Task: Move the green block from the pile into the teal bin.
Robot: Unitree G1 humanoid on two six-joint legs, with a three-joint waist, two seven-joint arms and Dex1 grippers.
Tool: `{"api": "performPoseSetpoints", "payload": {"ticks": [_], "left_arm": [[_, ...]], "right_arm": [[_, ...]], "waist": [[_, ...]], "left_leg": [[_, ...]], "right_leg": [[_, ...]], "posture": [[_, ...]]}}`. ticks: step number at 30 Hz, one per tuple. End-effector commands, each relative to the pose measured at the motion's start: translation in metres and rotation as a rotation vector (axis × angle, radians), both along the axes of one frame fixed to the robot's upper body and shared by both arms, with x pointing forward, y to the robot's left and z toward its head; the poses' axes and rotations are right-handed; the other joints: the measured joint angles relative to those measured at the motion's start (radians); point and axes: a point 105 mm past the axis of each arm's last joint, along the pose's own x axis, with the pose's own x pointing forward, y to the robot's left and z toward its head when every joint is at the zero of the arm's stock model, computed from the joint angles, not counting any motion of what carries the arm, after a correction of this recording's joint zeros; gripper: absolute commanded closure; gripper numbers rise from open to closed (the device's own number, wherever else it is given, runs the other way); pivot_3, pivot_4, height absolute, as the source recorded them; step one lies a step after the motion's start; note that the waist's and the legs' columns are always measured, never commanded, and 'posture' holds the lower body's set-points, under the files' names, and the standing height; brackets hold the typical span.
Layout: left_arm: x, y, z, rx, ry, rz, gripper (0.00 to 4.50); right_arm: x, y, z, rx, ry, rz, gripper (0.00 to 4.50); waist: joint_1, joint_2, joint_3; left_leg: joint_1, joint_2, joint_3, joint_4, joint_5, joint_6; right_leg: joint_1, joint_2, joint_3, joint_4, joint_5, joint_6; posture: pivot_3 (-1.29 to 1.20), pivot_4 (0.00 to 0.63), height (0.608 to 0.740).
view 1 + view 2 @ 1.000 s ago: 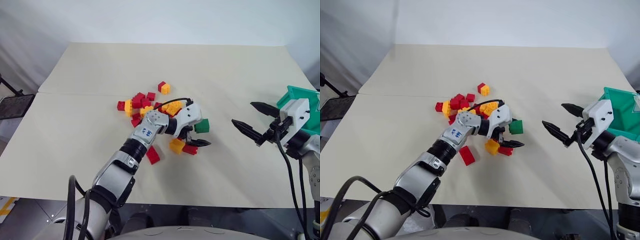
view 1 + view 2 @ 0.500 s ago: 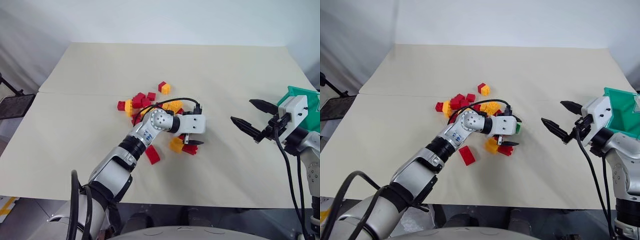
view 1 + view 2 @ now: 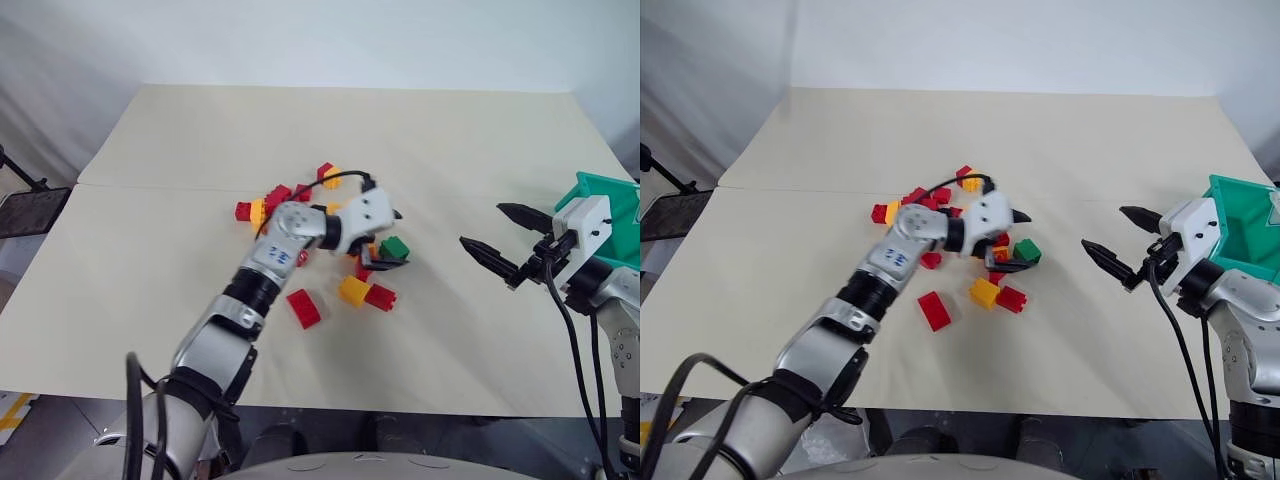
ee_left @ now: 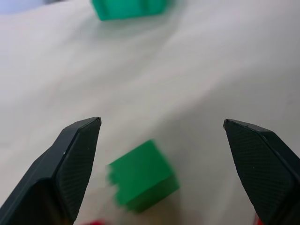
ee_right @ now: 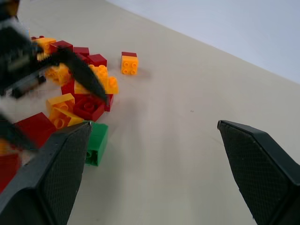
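The green block (image 3: 394,247) lies free on the worktop (image 3: 200,130) at the pile's (image 3: 300,205) right-edge side, below and just beyond the left gripper's (image 3: 385,240) wide-spread fingers, while the right gripper (image 3: 503,243), equally wide and empty, waits beside the teal bin (image 3: 610,190).

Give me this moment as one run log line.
left gripper: open, above and short of green block, no grip | right gripper: open, idle by teal bin | block: on table, beside pile

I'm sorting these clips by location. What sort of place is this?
Probably an indoor lab test bench: a cream-covered table against plain white walls, with only toy bricks and a teal bin set out.
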Motion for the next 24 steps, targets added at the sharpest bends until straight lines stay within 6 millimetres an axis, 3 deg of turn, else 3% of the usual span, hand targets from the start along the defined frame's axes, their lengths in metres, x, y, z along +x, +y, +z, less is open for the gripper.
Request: {"api": "performPoseSetpoints", "payload": {"ticks": [1,8,10,12,19,24], "left_arm": [[-0.003,0.044,0.016,-0.069,0.056,-0.002,0.05],[-0.026,0.127,0.014,-0.093,0.136,0.016,0.05],[-0.035,0.16,0.013,-0.133,0.171,0.045,0.05],[-0.042,0.181,0.009,-0.123,0.171,0.083,0.05],[-0.066,0.197,0.006,-0.145,0.171,0.094,0.05],[-0.071,0.197,0.009,-0.195,0.128,0.107,0.05]], "right_arm": [[-0.007,0.001,0.005,-0.052,-0.003,0.031,0.0],[-0.015,-0.012,0.004,-0.12,0.076,0.049,0.0],[-0.023,-0.026,0.005,-0.151,0.11,0.025,0.0],[-0.033,-0.036,0.007,-0.172,0.138,0.006,0.0],[-0.049,-0.048,0.012,-0.222,0.2,-0.026,0.0],[-0.032,-0.023,0.006,-0.206,0.254,0.04,0.0]], "waist": [[-0.005,0.0,0.0],[-0.001,0.0,0.0],[0.0,0.0,0.0],[-0.001,0.0,0.0],[-0.002,0.0,0.0],[-0.009,0.0,0.0]], "left_leg": [[0.0,0.0,0.0,0.0,0.0,0.0],[0.001,0.0,-0.003,0.0,0.0,0.0],[0.001,0.0,-0.005,0.001,0.0,0.0],[0.001,0.0,-0.009,0.0,0.0,0.0],[0.003,-0.001,-0.009,0.001,0.0,0.0],[0.005,0.0,-0.008,0.001,0.0,-0.001]], "right_leg": [[0.0,0.0,0.0,0.0,0.0,0.0],[0.0,0.0,0.001,0.001,0.0,0.0],[0.001,-0.001,0.001,0.001,0.0,0.0],[0.001,-0.001,0.001,0.0,0.0,0.0],[0.003,-0.002,0.001,0.0,0.0,0.0],[0.003,-0.002,0.003,0.002,0.0,0.0]], "posture": [[0.0,0.15,0.74],[0.0,0.15,0.74],[0.0,0.15,0.74],[0.0,0.15,0.74],[0.0,0.15,0.74],[0.0,0.15,0.74]]}}
